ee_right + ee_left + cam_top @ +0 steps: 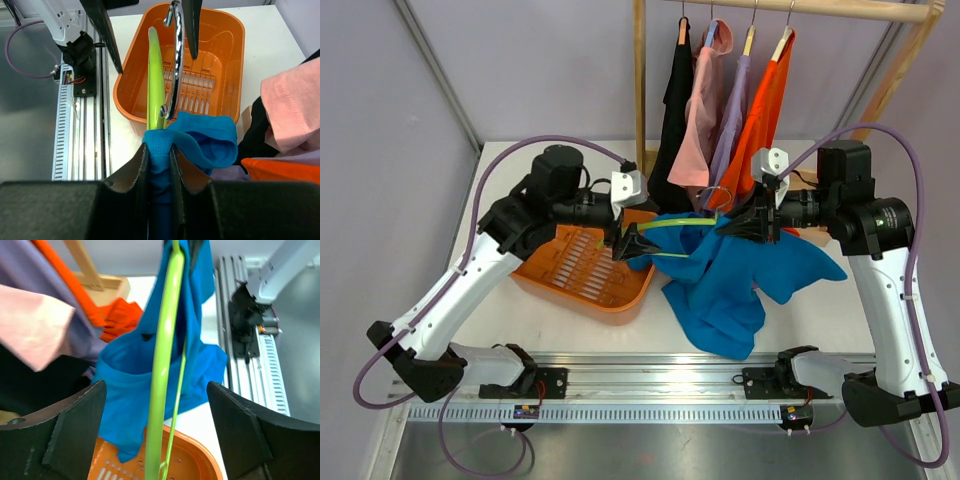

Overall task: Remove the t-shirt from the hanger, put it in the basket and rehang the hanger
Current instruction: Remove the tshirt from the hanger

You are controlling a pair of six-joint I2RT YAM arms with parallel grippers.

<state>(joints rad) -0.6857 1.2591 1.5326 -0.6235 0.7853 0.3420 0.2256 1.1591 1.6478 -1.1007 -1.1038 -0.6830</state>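
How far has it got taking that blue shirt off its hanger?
Done: most of the blue t-shirt hangs from the right gripper, and one arm of the green hanger sticks out bare. In hand: the right gripper pinches the cloth by the hook; the left gripper stands open around the bare arm. Left: the hanger's other end is inside the cloth.

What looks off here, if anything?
The green hanger sits sideways in mid-air, off the rack, with the blue t-shirt bunched at one end and hanging down above the table.
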